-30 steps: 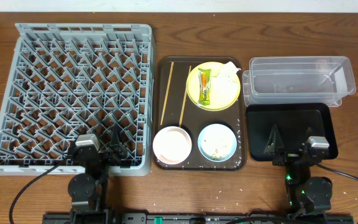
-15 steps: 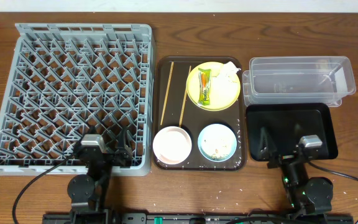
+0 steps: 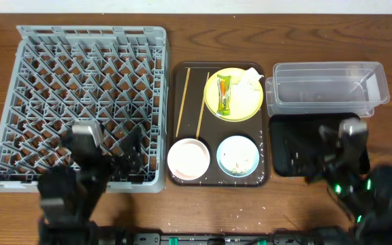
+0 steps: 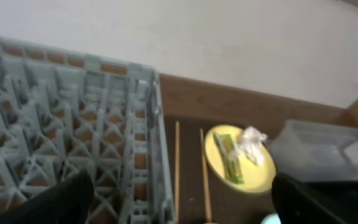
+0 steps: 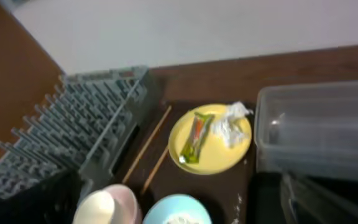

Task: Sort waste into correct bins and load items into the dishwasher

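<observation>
Progress nil. Wrapper and tissue on plate at upper centre, chopsticks just left, pink bowl and blue bowl below. Rack at left, tub at right, unfilled. Left gripper and right gripper spread, holding nothing.

Left end effector risen higher, right end effector risen too

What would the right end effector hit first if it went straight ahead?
Probably nothing on the table; it would pass well above the blue bowl, low in its wrist view; the yellow plate lies beyond. Depth is hard to judge.
</observation>
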Motion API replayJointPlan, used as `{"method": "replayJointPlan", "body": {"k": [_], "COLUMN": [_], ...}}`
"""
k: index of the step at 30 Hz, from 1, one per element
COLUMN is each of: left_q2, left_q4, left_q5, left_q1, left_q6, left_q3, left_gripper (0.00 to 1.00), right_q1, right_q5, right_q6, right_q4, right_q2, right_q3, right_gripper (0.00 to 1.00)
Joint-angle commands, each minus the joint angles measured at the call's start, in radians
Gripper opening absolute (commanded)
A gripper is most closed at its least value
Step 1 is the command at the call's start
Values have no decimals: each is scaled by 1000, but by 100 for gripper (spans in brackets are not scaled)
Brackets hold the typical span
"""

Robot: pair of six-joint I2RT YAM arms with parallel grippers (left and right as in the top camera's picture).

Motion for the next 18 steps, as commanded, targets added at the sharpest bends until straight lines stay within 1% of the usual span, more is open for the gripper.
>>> {"method": "replayJointPlan", "body": {"k": [1,3,5,7,10,11,12,13,14,15,16,18], "left_q2": [198,288,371,416,468,491,512,527,546,575,595,634], "left_q4": [-133,-213,-278,-306,-354,-360,-360,-360,-360,-360,-360,-360], "left_q5": [69,79,132,154,150,151,151,151,151,151,151,151], "left_q1": [3,3,3,3,3,3,3,3,3,3,3,3], "left_q6": [-10,-10,-10,-10,-10,-10,-10,-10,-10,-10,-10,-10], "left_q3": [206,278,317,317,316,316,316,316,316,316,316,316], "left_gripper": [92,92,92,92,92,93,93,92,92,93,92,93], "right_q1": [5,29,58,62,83,104,136,164,205,265,301,349], "right_q5": [-29,-27,-43,-66,-180,-183,-156,-112,-29,108,183,270], "right_q6": [-45,-82,-87,-66,-42,-42,-42,-42,-38,-5,8,16], "right_q4": [-156,-242,-257,-202,-80,-57,-47,-45,-45,-39,-26,16], "right_q2": [272,436,603,724,832,871,919,954,1001,1073,1123,1212], "right_q3": [235,362,478,543,544,544,544,544,544,544,544,544], "right_gripper": [99,99,99,99,99,96,93,93,91,85,82,74]}}
